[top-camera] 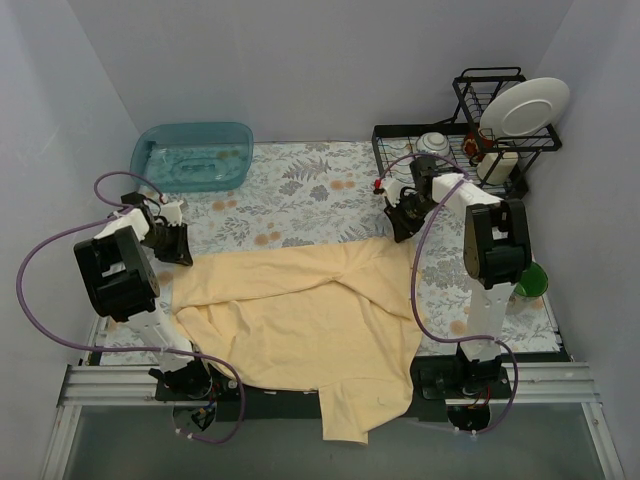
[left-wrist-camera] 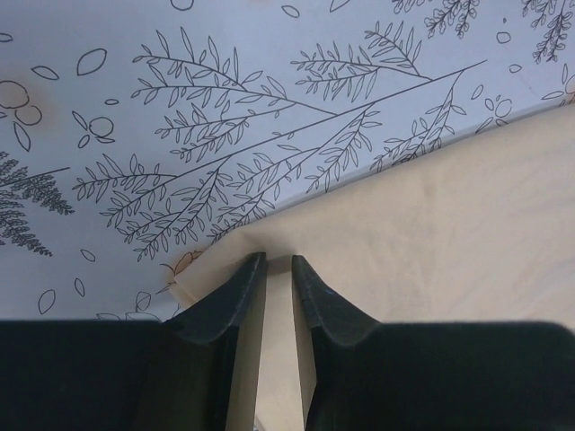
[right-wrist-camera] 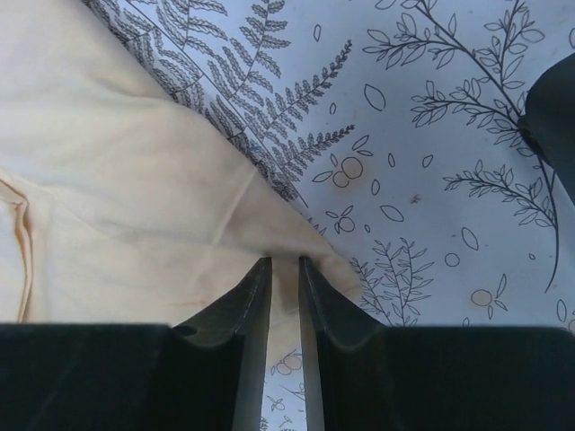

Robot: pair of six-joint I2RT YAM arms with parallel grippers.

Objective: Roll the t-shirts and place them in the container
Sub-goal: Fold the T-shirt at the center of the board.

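One pale yellow-beige t-shirt (top-camera: 300, 320) lies spread and wrinkled across the near half of the floral table, one end hanging over the front edge. My left gripper (top-camera: 178, 255) is at the shirt's far left corner, shut on the t-shirt's edge (left-wrist-camera: 279, 269). My right gripper (top-camera: 403, 232) is at the shirt's far right corner, part open at the t-shirt's edge (right-wrist-camera: 284, 269). The shirt's far edge runs stretched between the two grippers. In the wrist views cloth fills the narrow gap between the left fingers, but between the right fingers it shows only towards the tips.
A blue-green plastic tub (top-camera: 192, 155) stands at the far left. A black dish rack (top-camera: 470, 145) with a white plate (top-camera: 523, 107) and a bowl stands at the far right. A green cup (top-camera: 530, 280) sits by the right arm. Floral covering (top-camera: 300, 190) lies beyond the shirt.
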